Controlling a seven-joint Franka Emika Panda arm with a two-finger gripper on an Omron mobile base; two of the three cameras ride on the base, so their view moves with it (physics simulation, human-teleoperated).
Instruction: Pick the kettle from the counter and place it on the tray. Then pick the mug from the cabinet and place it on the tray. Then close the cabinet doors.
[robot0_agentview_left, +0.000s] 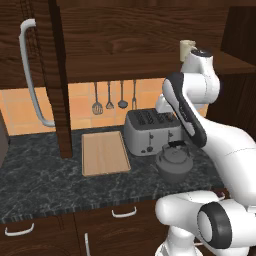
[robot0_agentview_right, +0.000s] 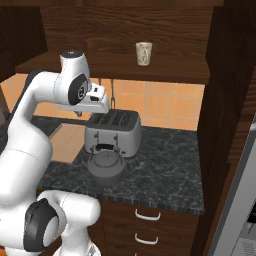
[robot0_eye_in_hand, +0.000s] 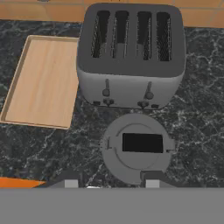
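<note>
The dark grey kettle (robot0_agentview_left: 174, 162) (robot0_agentview_right: 106, 167) stands on the marbled counter (robot0_agentview_left: 50, 185) just in front of the toaster. In the hand view I look straight down on the kettle (robot0_eye_in_hand: 136, 148), with its black handle across the lid. My gripper (robot0_eye_in_hand: 111, 183) hangs well above it, open, with nothing between its fingertips. The light wooden tray (robot0_agentview_left: 104, 152) (robot0_agentview_right: 65, 142) (robot0_eye_in_hand: 43, 83) lies bare to the left of the toaster. A cream mug (robot0_agentview_left: 186, 48) (robot0_agentview_right: 143, 53) stands on the shelf of the open cabinet (robot0_agentview_right: 115, 67).
A silver four-slot toaster (robot0_agentview_left: 150, 130) (robot0_agentview_right: 114, 131) (robot0_eye_in_hand: 131, 52) stands right behind the kettle. The left cabinet door (robot0_agentview_left: 55, 75) hangs open to the left of the tray, and the right door (robot0_agentview_right: 230, 100) stands open too. Utensils (robot0_agentview_left: 110, 97) hang on the tiled wall.
</note>
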